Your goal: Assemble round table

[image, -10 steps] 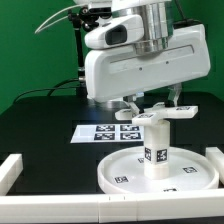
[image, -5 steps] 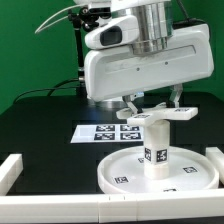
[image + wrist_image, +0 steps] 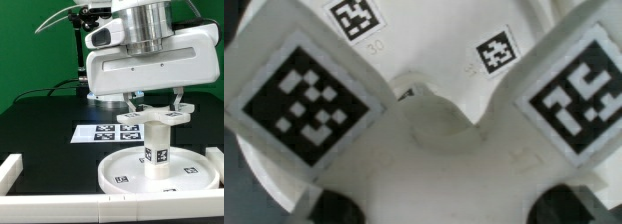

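While the fingers [image 3: 132, 101] clamped the base [image 3: 158, 117] atop the leg [image 3: 156, 150] at lower right, twisting it on looked underway; it likely still needed twisting tight.

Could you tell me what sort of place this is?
Probably a robotics lab bench: a black tabletop edged by white border blocks, a green backdrop, and the flat white marker board.

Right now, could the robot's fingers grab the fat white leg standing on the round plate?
Probably not. The fingers look closed around the cross-shaped base, which is right above the leg, so the fingers are busy and the base blocks the way down.
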Available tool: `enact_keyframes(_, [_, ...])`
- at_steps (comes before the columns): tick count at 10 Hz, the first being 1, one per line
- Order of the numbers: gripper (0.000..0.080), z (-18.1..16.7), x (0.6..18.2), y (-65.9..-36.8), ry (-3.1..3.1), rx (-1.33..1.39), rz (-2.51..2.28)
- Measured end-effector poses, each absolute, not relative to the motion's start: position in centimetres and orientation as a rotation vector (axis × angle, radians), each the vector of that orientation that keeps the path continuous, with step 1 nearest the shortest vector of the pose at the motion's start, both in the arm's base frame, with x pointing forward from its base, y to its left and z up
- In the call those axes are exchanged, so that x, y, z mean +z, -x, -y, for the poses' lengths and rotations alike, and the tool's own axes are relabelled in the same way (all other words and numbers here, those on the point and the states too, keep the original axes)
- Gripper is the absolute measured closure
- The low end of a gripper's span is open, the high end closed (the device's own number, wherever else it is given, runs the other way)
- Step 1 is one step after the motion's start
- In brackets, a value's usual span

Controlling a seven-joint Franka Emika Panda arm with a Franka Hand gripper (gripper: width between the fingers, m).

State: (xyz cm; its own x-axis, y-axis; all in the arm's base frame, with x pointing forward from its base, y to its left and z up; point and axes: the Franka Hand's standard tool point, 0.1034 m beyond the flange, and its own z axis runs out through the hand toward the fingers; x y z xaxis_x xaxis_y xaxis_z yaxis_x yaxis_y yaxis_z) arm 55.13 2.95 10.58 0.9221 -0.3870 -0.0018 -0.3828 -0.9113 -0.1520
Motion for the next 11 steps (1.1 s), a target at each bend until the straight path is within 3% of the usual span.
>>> enact_keyframes(11, [0.0353,-2.89,10.47,-55.21,2.162,0.064,-1.949])
